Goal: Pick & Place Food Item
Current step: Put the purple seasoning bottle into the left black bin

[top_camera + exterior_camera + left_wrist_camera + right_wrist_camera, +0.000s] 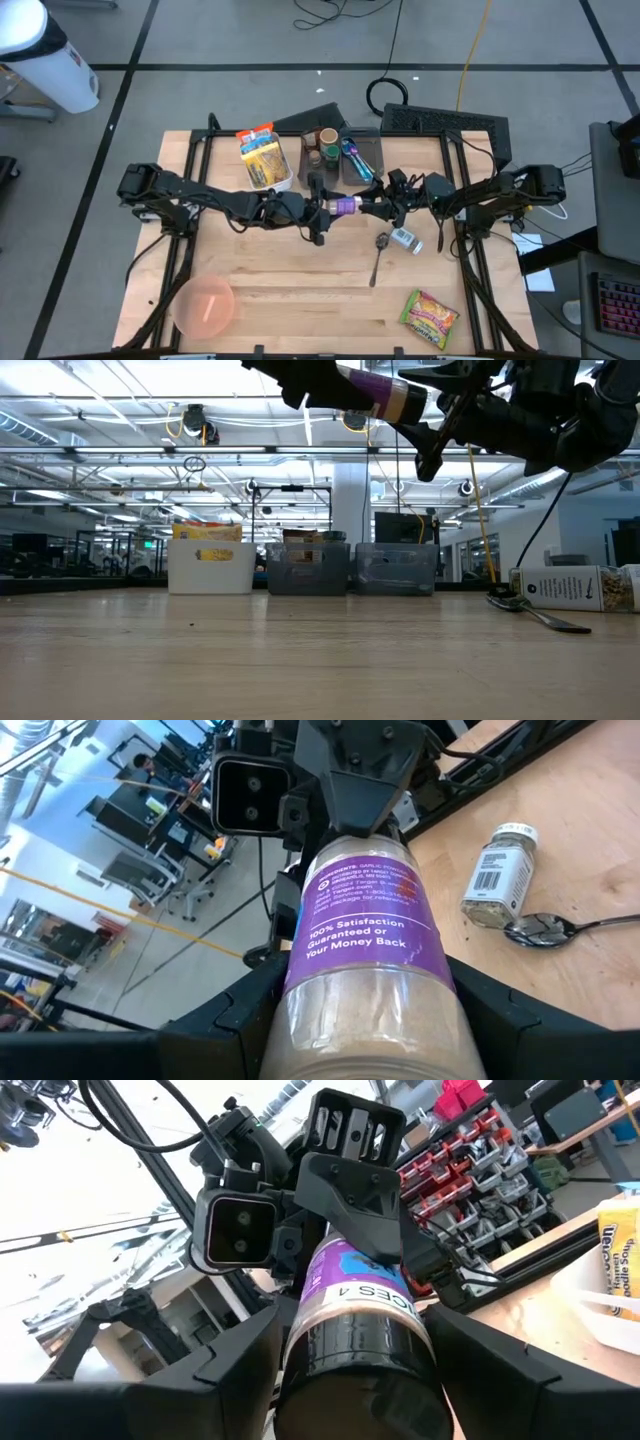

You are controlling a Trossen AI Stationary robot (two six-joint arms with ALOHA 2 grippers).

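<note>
Both claws meet over the middle of the bench, each gripping one end of the same purple-labelled jar (343, 206), which hangs tilted in the air above the wood. The left claw (322, 209) clamps the clear end, where pale powder shows through the wall; its fingers (225, 1020) press on either side of the jar. The right claw (366, 206) clamps the dark-capped end, its fingers (235, 1355) flanking the cap. From the low view, the jar sits high, well clear of the bench top.

Just beside the right claw, toward the bench's right edge, a small spice bottle (405, 239) lies on its side, and a spoon (378, 256) lies next to it, its bowl near the bottle and its handle pointing to the front edge.

Near the front right corner lies a green and yellow packet (429, 317). Near the front left corner sits a pink bowl (204, 305).

Along the back edge stand three bins: a white bin (281, 184) holding a yellow box, and two grey bins (368, 152) with a brown jar and blue items in them.
</note>
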